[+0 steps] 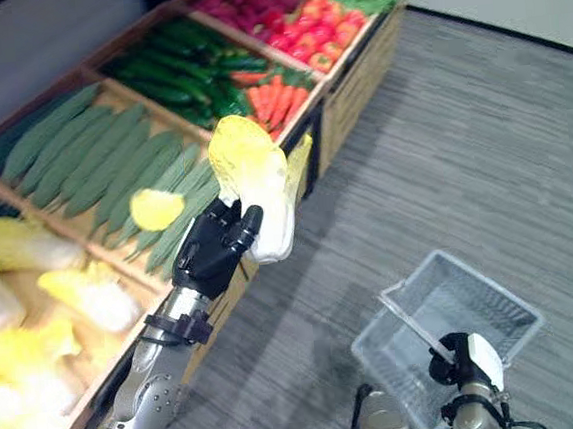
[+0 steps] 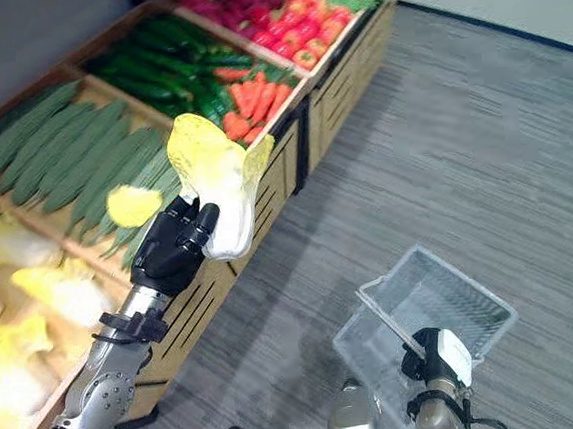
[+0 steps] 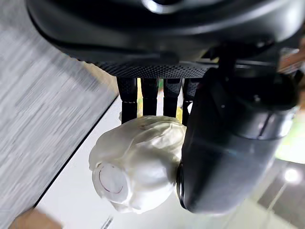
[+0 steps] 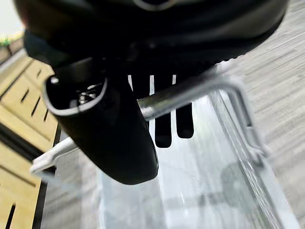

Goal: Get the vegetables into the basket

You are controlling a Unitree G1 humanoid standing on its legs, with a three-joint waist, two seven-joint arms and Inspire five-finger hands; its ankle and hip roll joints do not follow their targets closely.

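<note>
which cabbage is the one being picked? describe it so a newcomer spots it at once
Start at the long wooden produce stand. Off its front edge, the left hand holds one napa cabbage in the air, white base down. The other cabbages all lie in the stand's bin.

Head views: bright, uneven light. Cabbages [image 1: 21, 388] at near left are washed out by glare, detail lost. Soft shadow lies on the floor [image 1: 481, 147] beside the stand [image 1: 347, 99]. Left wrist view: left hand [image 3: 228, 143] close and blurred, held cabbage [image 3: 138, 171] fairly sharp. Right wrist view: right hand [image 4: 105, 133] blurred, basket [image 4: 224, 191] hazy.
</note>
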